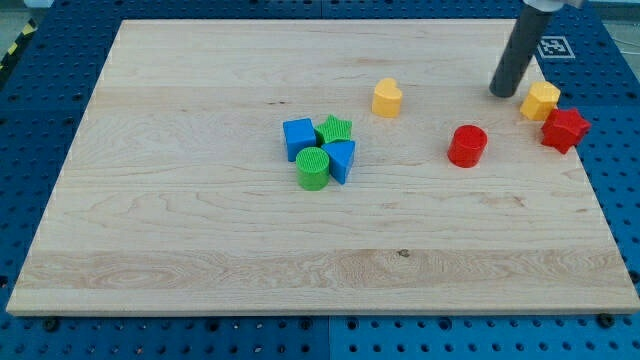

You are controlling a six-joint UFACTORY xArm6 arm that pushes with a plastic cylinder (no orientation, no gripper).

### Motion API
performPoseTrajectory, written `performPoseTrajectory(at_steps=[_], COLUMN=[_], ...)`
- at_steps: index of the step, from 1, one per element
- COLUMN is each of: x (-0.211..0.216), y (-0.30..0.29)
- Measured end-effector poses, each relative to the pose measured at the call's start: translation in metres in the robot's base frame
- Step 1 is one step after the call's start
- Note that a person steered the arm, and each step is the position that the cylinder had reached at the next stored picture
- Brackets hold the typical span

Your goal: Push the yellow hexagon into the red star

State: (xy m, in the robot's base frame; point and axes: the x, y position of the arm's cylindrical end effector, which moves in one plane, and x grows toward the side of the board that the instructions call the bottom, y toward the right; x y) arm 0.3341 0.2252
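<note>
The yellow hexagon (541, 101) lies near the board's right edge, touching the red star (565, 129), which sits just below and to its right. My tip (503, 94) rests on the board just left of the yellow hexagon, a small gap apart from it. The dark rod rises from the tip toward the view's top right.
A red cylinder (467, 146) lies left of the star. A yellow heart (387, 98) sits further left. A cluster of a blue cube (298, 137), green star (335, 129), green cylinder (313, 169) and blue triangle (341, 159) sits mid-board. The wooden board's right edge (590, 170) is near the star.
</note>
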Motion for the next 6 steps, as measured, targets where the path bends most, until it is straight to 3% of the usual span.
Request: performPoseTrajectory(at_steps=[3, 5, 6], x=[-0.03, -0.03, -0.008], y=[0.021, 0.038, 0.051])
